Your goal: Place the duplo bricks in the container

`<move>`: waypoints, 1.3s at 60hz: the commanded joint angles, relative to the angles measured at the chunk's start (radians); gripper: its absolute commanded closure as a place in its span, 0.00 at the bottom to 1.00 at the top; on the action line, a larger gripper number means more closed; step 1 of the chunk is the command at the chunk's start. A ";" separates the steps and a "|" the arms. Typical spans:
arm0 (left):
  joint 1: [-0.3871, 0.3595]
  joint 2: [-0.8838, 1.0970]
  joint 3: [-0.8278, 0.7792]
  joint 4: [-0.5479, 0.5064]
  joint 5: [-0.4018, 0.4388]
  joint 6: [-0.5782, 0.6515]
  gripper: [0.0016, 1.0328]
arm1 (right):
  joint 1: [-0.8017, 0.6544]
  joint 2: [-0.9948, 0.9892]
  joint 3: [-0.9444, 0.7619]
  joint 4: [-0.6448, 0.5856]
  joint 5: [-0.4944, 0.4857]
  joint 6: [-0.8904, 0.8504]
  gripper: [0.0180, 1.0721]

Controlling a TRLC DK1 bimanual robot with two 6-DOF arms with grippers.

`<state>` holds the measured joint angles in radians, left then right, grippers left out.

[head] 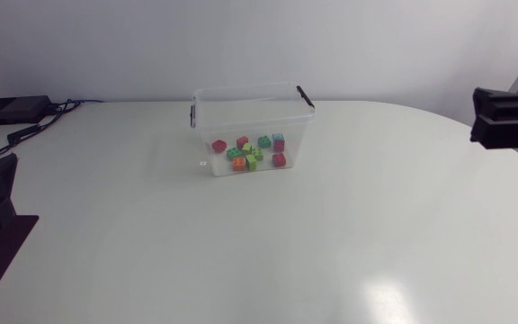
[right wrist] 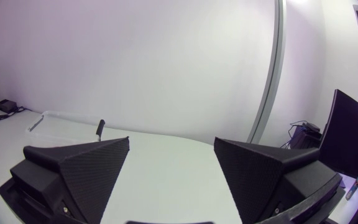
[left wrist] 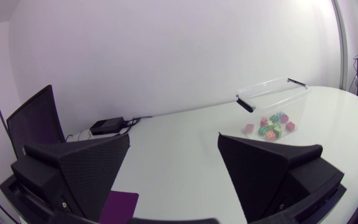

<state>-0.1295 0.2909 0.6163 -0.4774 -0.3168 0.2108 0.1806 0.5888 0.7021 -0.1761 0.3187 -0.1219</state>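
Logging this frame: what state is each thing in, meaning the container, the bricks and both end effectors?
container: upright on the table, no lid seen on it.
bricks: all those visible lie inside the container, loose on its floor.
left end effector: open, empty, well away from the container.
right end effector: open, empty, well away from the container.

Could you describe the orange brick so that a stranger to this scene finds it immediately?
On the white table stands a clear container with black clips. Among the bricks inside, the orange brick lies at the near side of the heap, beside a yellow-green brick. It is the only orange one; its neighbours are red, green or blue.
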 commanded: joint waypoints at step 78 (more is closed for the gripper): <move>0.114 -0.266 -0.551 0.426 0.275 -0.173 0.04 | -0.164 -0.568 -0.647 0.152 -0.276 0.093 0.06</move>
<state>-0.0280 0.0429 0.1143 -0.0845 -0.0628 0.0853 0.0292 0.0368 0.1005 -0.0494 0.0620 -0.0685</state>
